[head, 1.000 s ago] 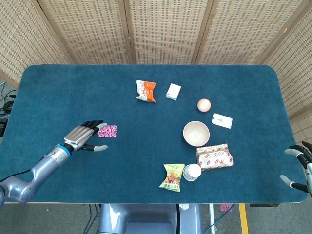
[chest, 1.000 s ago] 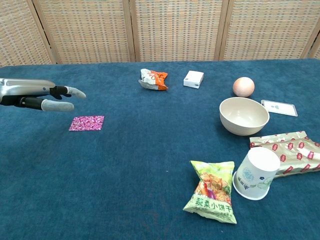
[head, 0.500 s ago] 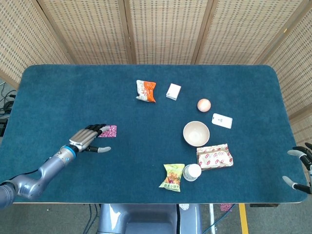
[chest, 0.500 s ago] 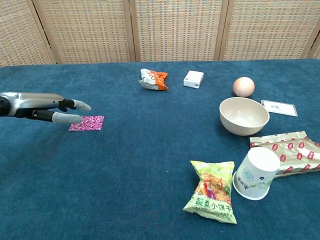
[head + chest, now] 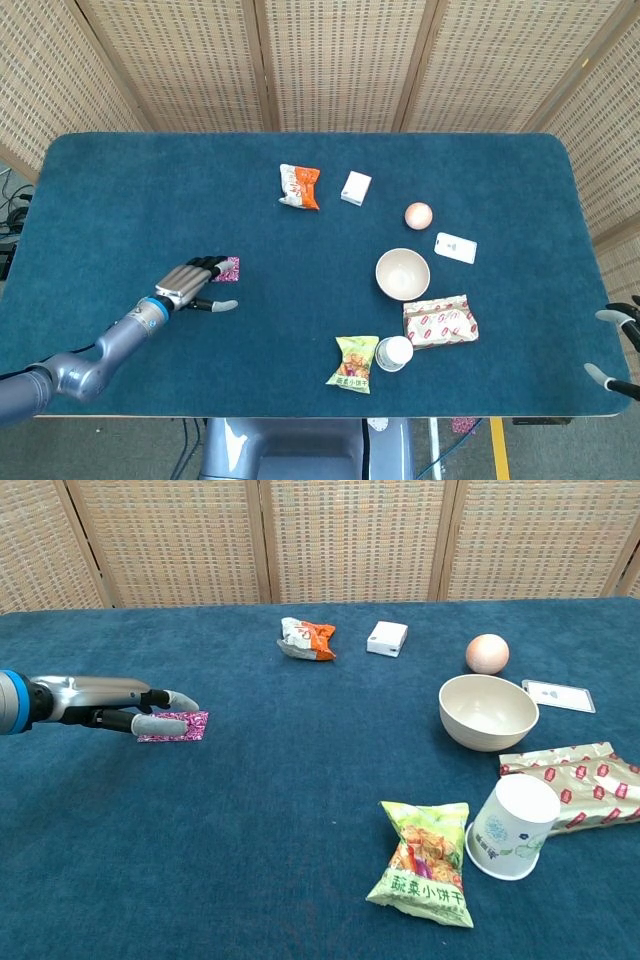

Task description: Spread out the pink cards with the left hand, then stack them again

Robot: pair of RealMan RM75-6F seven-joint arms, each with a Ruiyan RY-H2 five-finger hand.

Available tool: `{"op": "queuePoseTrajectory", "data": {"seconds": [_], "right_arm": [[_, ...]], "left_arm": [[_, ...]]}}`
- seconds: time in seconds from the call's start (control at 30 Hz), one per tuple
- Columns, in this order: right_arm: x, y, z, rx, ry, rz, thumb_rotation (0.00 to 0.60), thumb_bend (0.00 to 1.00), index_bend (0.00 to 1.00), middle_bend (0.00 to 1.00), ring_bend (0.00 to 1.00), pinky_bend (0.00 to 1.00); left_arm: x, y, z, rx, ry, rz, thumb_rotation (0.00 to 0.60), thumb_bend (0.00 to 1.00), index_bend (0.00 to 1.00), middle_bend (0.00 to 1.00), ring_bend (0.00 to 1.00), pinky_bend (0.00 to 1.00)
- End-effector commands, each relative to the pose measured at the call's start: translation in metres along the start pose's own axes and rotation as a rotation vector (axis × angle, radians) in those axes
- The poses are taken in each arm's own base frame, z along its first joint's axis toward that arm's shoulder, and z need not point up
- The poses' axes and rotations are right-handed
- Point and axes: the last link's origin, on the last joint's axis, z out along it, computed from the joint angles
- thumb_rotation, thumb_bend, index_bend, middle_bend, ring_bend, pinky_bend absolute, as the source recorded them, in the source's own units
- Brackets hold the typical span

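At the left of the table (image 5: 120, 190), the left hand (image 5: 190, 284) lies flat with fingers extended together and thumb apart, holding nothing, its fingertips (image 5: 185, 699) over the left edge of the pink cards (image 5: 182, 725), which sit in one stack. If the hand presses unevenly, the whole stack may slide rather than fan. At the far right edge, the right hand (image 5: 618, 345) hangs open and idle.
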Motion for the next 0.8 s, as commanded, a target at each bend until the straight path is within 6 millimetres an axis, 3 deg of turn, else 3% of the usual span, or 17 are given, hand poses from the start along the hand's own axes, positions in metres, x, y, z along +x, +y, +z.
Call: {"op": "queuePoseTrajectory", "data": {"seconds": [0.03, 0.8], "right_arm": [[0.001, 0.001, -0.002, -0.005, 0.003, -0.001, 0.600, 0.14, 0.32, 0.28, 0.15, 0.08], [0.003, 0.006, -0.006, -0.019, 0.009, 0.003, 0.600, 0.14, 0.32, 0.28, 0.15, 0.08]], "left_arm": [[-0.002, 0.003, 0.003, -0.003, -0.006, 0.001, 0.051, 0.00, 0.05, 0.00, 0.00, 0.06], [-0.012, 0.020, 0.003, -0.042, -0.050, 0.046, 0.052, 0.00, 0.05, 0.00, 0.00, 0.06]]}}
